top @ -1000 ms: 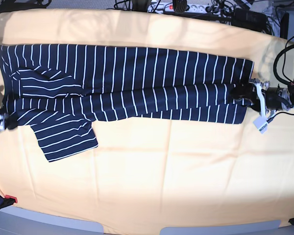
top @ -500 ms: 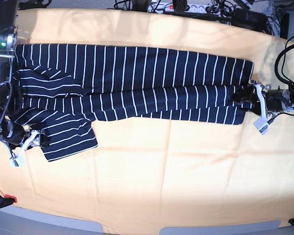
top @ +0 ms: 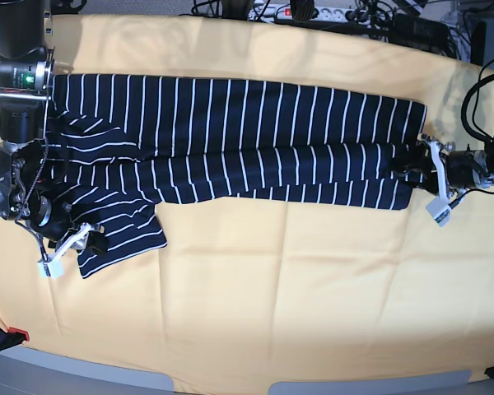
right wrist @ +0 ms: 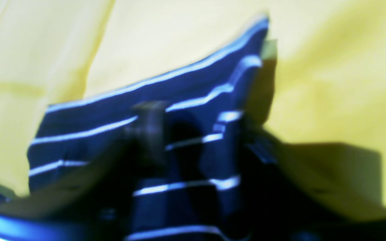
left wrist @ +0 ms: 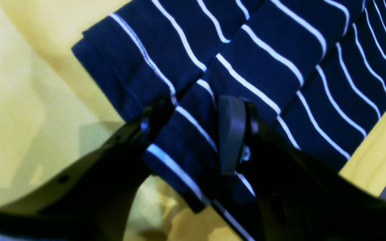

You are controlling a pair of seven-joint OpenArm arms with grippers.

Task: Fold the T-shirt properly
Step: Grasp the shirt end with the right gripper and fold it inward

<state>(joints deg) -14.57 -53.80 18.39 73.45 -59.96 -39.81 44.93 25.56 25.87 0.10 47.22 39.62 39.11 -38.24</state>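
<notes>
Losing the sleeve is the chief risk at the near corner: the right gripper (top: 89, 243) is still closing over it, so a quick pull could slip the thin cloth free and leave the sleeve spread on the desk (top: 296, 296). In the right wrist view, striped cloth lies between the open fingers (right wrist: 146, 127), apparently not yet pinched, though blur hides the contact.

Uneven motion is the second risk. If one arm moves sooner or farther than the other, the long folded band could twist or skew.

Farther back, the left gripper (top: 413, 161) sits at the hem end. In the left wrist view its fingers (left wrist: 231, 134) stand on either side of a raised fold of hem, closed on it.

The T-shirt lies lengthwise across the far half of the desk, folded into a band, one sleeve projecting toward the near side.
</notes>
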